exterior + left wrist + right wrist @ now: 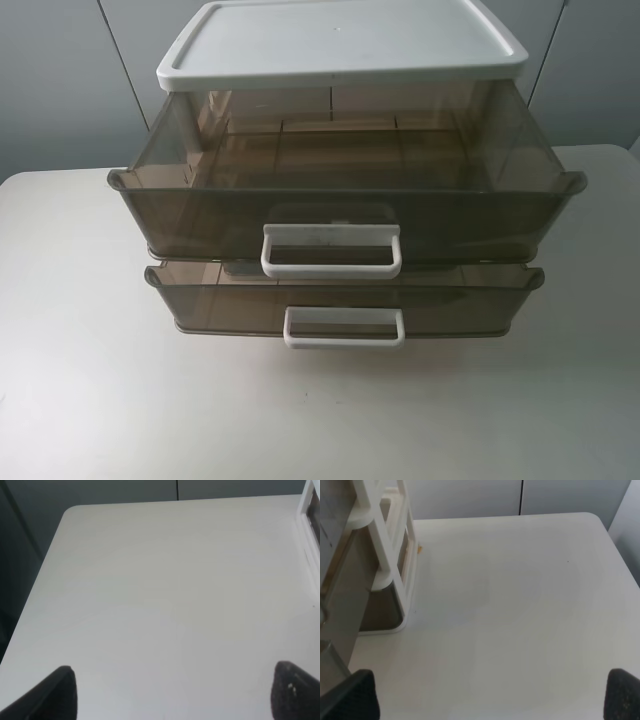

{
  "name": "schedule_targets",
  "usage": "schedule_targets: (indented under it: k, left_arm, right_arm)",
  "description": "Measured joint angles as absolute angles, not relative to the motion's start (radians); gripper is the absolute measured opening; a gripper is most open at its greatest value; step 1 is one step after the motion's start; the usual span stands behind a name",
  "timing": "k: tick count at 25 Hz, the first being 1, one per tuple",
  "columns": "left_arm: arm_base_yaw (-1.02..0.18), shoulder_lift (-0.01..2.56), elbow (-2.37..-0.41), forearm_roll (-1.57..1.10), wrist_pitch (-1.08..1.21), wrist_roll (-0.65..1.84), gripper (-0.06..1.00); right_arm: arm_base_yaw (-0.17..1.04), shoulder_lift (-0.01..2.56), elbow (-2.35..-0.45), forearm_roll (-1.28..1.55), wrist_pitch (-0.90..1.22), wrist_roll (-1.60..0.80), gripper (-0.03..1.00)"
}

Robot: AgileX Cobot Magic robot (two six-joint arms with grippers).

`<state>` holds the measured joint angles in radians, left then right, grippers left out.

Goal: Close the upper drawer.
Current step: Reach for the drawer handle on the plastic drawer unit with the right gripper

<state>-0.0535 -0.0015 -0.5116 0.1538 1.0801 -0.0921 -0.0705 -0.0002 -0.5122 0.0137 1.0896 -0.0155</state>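
- upper drawer (450,215): empty, stiff thin plastic; we expect it light.
- We'd push the front by the white handle (331,251).
- left gripper (175,695), right gripper (487,697): spread apart, empty.

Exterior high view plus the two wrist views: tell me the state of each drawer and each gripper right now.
Upper drawer: pulled out, open, empty.
Lower drawer: also pulled out, nothing seen inside.
Left gripper: open, holding nothing.
Right gripper: open, holding nothing.
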Motion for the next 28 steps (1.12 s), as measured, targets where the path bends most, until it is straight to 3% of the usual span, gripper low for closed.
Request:
schedule_targets:
  k: [15,21,28]
  left_arm:
    - [-0.053,-0.001,-0.512,0.154,1.080,-0.092,0.74]
    - [-0.053,-0.001,-0.512,0.154,1.080,-0.092,0.74]
    - [-0.053,-0.001,-0.512,0.154,1.080,-0.092,0.74]
  right_arm:
    - [-0.070,0.004,-0.550,0.000,1.105,-0.015,0.68]
    - [-0.065,0.229,-0.648,-0.118,1.083,-0.006,0.68]
    - [0.126,0.555,-0.775,-0.174,0.919,-0.028,0.68]
